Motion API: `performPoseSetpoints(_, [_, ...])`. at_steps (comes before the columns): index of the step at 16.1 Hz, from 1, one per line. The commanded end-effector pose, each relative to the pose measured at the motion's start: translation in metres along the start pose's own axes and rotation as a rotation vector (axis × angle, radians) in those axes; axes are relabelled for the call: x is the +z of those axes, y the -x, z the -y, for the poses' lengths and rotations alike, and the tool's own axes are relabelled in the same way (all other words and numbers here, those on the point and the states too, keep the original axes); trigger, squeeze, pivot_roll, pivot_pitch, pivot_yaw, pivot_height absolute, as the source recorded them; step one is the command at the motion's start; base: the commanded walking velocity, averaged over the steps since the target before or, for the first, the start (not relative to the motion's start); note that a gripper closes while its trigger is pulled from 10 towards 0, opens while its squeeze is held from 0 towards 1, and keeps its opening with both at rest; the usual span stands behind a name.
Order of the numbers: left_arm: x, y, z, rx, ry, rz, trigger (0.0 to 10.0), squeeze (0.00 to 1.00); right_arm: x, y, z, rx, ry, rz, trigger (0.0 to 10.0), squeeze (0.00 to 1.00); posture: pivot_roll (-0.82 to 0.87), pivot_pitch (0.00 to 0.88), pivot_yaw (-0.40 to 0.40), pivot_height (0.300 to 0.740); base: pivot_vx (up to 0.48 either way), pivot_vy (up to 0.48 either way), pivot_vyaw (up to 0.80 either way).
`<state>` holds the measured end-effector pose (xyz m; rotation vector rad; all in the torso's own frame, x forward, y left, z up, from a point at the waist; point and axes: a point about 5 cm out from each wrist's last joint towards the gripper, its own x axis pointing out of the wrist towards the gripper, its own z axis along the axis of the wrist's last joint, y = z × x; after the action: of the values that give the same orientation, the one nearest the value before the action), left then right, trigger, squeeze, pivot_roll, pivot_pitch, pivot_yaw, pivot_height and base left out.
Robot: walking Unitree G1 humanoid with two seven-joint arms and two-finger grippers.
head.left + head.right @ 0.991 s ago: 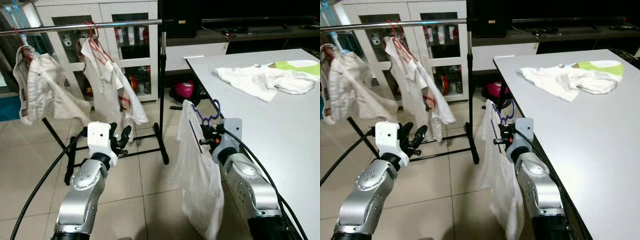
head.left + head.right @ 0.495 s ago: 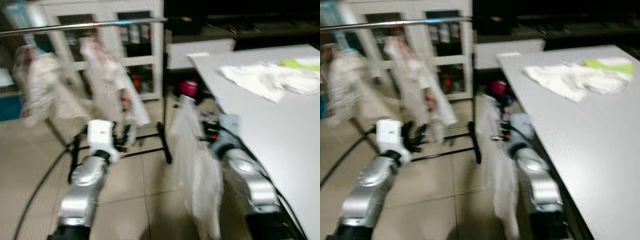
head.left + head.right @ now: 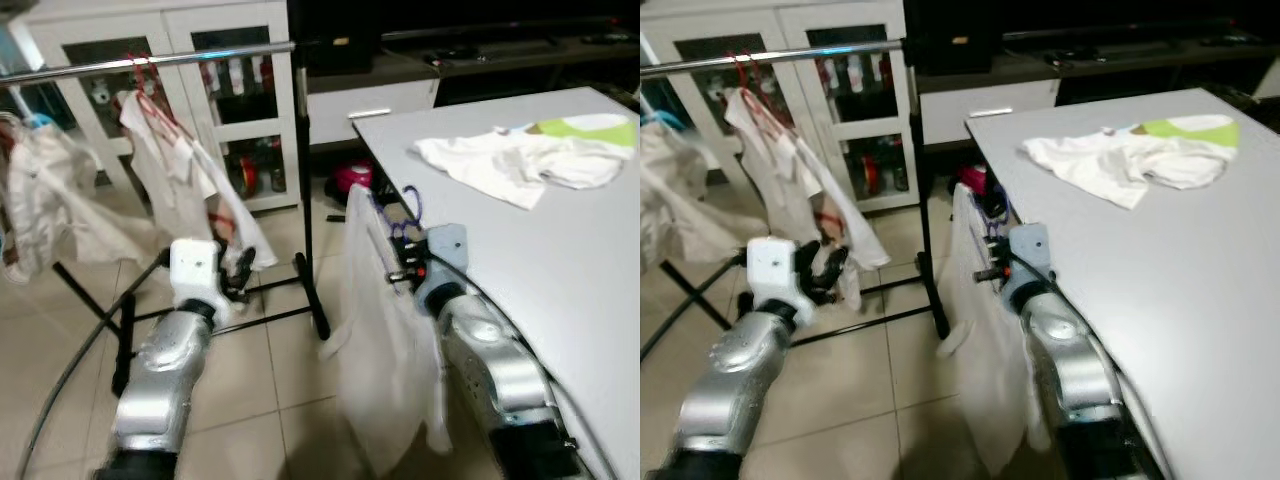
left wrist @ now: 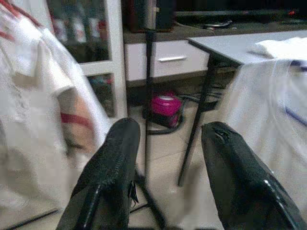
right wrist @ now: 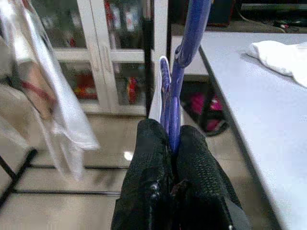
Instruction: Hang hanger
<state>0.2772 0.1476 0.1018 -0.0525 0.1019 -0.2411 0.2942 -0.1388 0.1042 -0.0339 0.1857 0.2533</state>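
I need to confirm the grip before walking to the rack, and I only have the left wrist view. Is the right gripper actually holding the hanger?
Observer: Yes. The right gripper is shut on the purple hanger, just below its hook.
Operator: Is a garment on it?
Observer: A white garment hangs from the hanger, beside the table edge.
Operator: Any room on the rail?
Observer: The rail is bare between the red hanger and the rack's upright post.
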Motion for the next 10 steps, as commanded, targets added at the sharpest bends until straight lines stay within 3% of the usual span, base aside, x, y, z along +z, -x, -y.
performPoseSetpoints(1, [0.001,0.003,-0.010,0.032,-0.023,-0.002,10.0,0.00,0.015,-0.004,-0.010,0.040,0.015,0.068,10.0,0.00,-0.06,0.000,0.020,0.740,0.304,0.000,0.80])
performPoseSetpoints(3, [0.001,0.002,-0.007,0.029,-0.027,0.004,10.0,0.00,0.012,-0.004,-0.007,0.026,0.024,0.055,10.0,0.00,-0.06,0.000,0.009,0.740,0.304,0.000,0.61])
performPoseSetpoints(10, [0.000,-0.002,-0.003,0.030,-0.026,0.017,10.0,0.00,0.013,-0.005,0.001,-0.006,0.036,0.063,10.0,0.00,-0.08,0.000,0.004,0.740,0.304,0.000,0.00])
